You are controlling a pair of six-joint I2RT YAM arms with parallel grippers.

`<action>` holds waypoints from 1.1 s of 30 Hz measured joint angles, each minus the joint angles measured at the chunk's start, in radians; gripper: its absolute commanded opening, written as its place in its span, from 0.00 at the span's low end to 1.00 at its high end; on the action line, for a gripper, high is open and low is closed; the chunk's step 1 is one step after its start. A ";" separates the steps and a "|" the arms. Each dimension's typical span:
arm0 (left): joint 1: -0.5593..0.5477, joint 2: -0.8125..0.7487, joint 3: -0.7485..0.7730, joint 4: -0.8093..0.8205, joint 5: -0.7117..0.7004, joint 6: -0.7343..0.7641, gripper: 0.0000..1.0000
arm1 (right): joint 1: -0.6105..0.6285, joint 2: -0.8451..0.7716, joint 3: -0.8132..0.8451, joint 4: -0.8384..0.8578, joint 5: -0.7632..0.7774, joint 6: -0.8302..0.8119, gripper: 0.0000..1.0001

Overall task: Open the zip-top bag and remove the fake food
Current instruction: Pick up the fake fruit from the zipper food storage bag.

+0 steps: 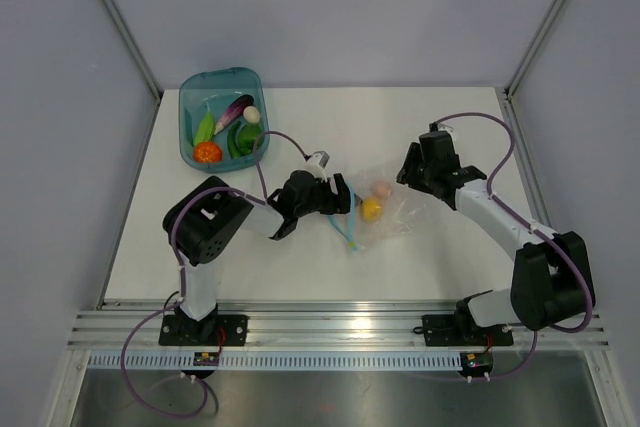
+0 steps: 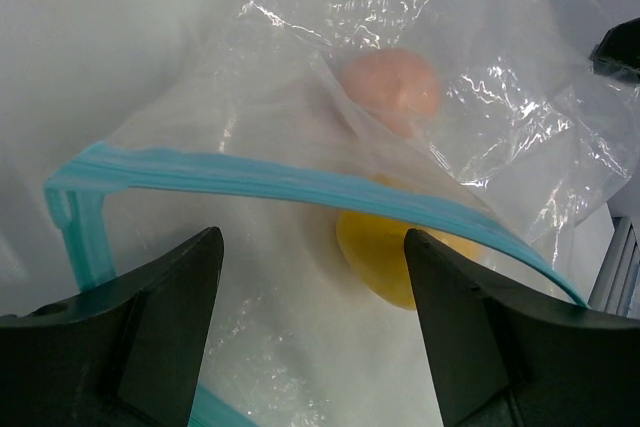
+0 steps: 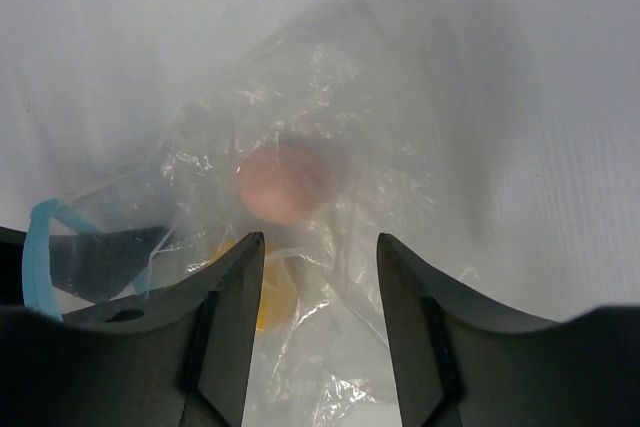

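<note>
On the white desk [image 1: 250,267], between my arms, the crinkly clear bag [image 2: 500,97] lies with its blue zip mouth [image 2: 250,179] facing my left jaws, open, likely to reach in; my right jaws hang open over its far end. Inside: a smooth yellow lemon [image 2: 375,247] and a round pinkish piece [image 2: 395,87].

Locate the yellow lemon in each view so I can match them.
Top external: yellow lemon at centre, in the zip-top bag between the arms.
Left wrist: yellow lemon low, right of centre, beside the fingers.
Right wrist: yellow lemon low, left of centre, partly behind the fingers.
Shared landmark: pinkish round piece beside it.
</note>
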 measured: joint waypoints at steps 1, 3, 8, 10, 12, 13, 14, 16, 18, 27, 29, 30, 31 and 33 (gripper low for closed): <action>0.000 0.000 0.000 0.000 0.000 0.000 0.77 | 0.000 -0.006 0.004 -0.013 0.016 -0.001 0.57; 0.000 0.000 0.000 0.000 0.000 0.000 0.77 | 0.008 -0.029 0.012 -0.048 0.048 -0.005 0.56; 0.000 -0.004 0.000 -0.003 0.000 0.000 0.77 | 0.082 -0.100 0.045 -0.116 0.124 -0.023 0.49; 0.000 -0.016 -0.002 -0.008 0.000 0.000 0.77 | 0.114 -0.121 0.051 -0.121 0.125 -0.029 0.39; 0.000 -0.032 -0.006 -0.007 0.000 0.000 0.78 | 0.137 -0.139 0.050 -0.120 0.122 -0.034 0.37; 0.000 -0.037 -0.006 -0.006 0.000 0.000 0.78 | 0.144 -0.146 0.047 -0.119 0.122 -0.034 0.36; 0.000 -0.042 -0.006 -0.006 0.000 0.000 0.78 | 0.152 -0.154 0.041 -0.117 0.122 -0.034 0.36; 0.000 -0.047 -0.006 -0.002 0.002 -0.001 0.79 | 0.163 -0.164 0.023 -0.111 0.119 -0.033 0.32; 0.000 -0.047 -0.006 -0.001 0.006 -0.004 0.79 | 0.165 -0.161 -0.002 -0.100 0.117 -0.032 0.31; -0.001 -0.047 -0.006 0.000 0.029 -0.026 0.79 | 0.165 0.005 -0.034 -0.061 0.118 -0.011 0.27; -0.003 -0.045 -0.004 -0.002 0.037 -0.026 0.78 | 0.165 0.047 -0.034 -0.053 0.117 -0.009 0.27; -0.005 -0.044 -0.002 -0.003 0.042 -0.026 0.79 | 0.165 0.066 -0.034 -0.047 0.117 -0.008 0.26; -0.008 -0.040 0.005 -0.005 0.049 -0.026 0.78 | 0.164 0.085 -0.034 -0.042 0.116 -0.007 0.27; -0.013 -0.032 0.017 -0.006 0.055 -0.026 0.79 | 0.164 0.115 -0.032 -0.037 0.114 -0.006 0.27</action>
